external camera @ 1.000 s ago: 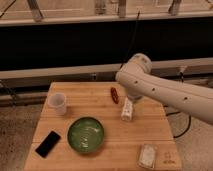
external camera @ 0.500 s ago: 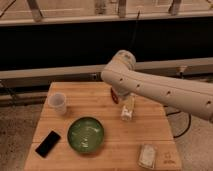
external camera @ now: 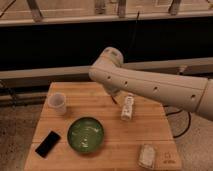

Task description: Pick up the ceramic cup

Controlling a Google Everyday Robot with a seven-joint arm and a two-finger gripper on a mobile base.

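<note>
The ceramic cup [external camera: 57, 102] is small, plain and white, and stands upright near the far left corner of the wooden table [external camera: 115, 145]. My arm [external camera: 150, 85] reaches in from the right, above the far middle of the table. My gripper [external camera: 113, 92] is mostly hidden under the arm there. It is about a third of the table's width to the right of the cup and does not touch it.
A green bowl [external camera: 86, 134] sits front centre. A black phone [external camera: 48, 143] lies at the front left. A white tube-shaped bottle [external camera: 128, 107] lies right of centre. A pale packet [external camera: 147, 155] lies at the front right. A dark wall and rail run behind the table.
My arm has swung left across the back of the table, and its end is closer to the cup. The objects on the table have not moved.
</note>
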